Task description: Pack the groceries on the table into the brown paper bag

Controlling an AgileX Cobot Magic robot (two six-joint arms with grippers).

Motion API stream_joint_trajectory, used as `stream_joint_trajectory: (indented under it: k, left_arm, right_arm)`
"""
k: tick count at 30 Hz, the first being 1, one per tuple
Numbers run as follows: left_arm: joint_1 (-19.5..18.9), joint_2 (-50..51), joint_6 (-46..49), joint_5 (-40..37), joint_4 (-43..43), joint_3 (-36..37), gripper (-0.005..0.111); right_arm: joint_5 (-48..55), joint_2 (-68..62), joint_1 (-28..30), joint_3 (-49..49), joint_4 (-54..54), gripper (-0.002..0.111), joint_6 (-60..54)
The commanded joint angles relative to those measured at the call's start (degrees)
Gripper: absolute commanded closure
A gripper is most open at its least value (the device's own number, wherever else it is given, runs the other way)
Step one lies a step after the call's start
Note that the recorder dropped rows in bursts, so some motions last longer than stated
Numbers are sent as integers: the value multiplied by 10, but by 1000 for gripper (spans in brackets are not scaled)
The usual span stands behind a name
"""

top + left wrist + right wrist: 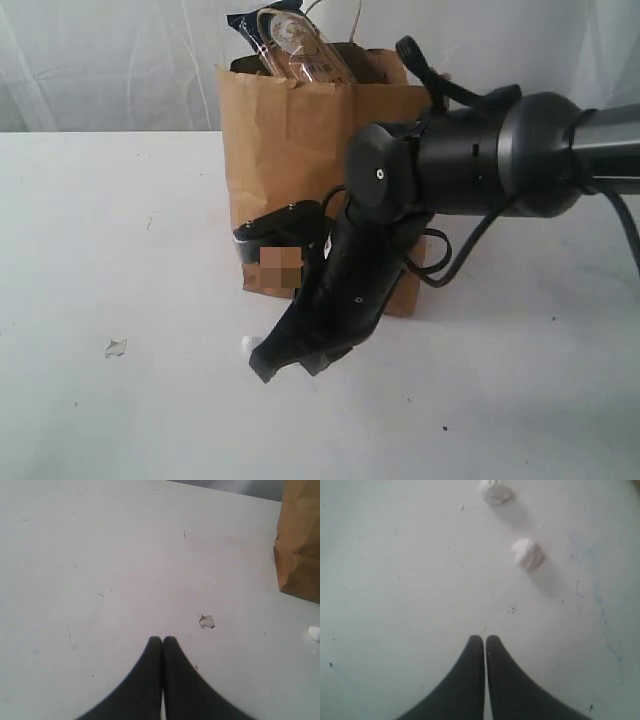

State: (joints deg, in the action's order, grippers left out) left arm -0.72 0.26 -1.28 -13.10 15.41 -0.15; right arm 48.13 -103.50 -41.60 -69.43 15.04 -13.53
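Closest in, the right arm's black tool point(268, 364) hangs low over the plain white worktop point(100, 250), jaws pressed together and holding nothing, near two small white crumpled lumps point(526, 553). The left arm's black tool point(162, 640) is likewise closed and empty, beside a tiny torn scrap point(206, 622). Just behind the right arm stands the tall creased brown kraft paper bag point(290, 150), upright, with a clear packet of brown, bread-like food and a dark blue packet point(245, 25) poking from its mouth (no loose groceries show in these views). The bag looks light, soft-walled and easily tipped. The clear packet is likely soft and crushable, best gripped gently, and the bag by its thin loop handles point(352, 20).
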Motion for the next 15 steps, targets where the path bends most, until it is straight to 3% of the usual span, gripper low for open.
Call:
stream_joint_trajectory:
  k: [1, 4, 6, 15]
  left_arm:
    - [0, -3, 0, 2, 4, 2, 107]
    - [0, -3, 0, 2, 4, 2, 107]
    - [0, -3, 0, 2, 4, 2, 107]
    - [0, -3, 0, 2, 4, 2, 107]
  right_arm:
    - [20, -12, 0, -22, -19, 91, -13]
    - [29, -29, 0, -46, -29, 73, -13]
    - [14, -38, 0, -65, -33, 68, -1]
    - [-19, -94, 28, -115, -84, 68, 114]
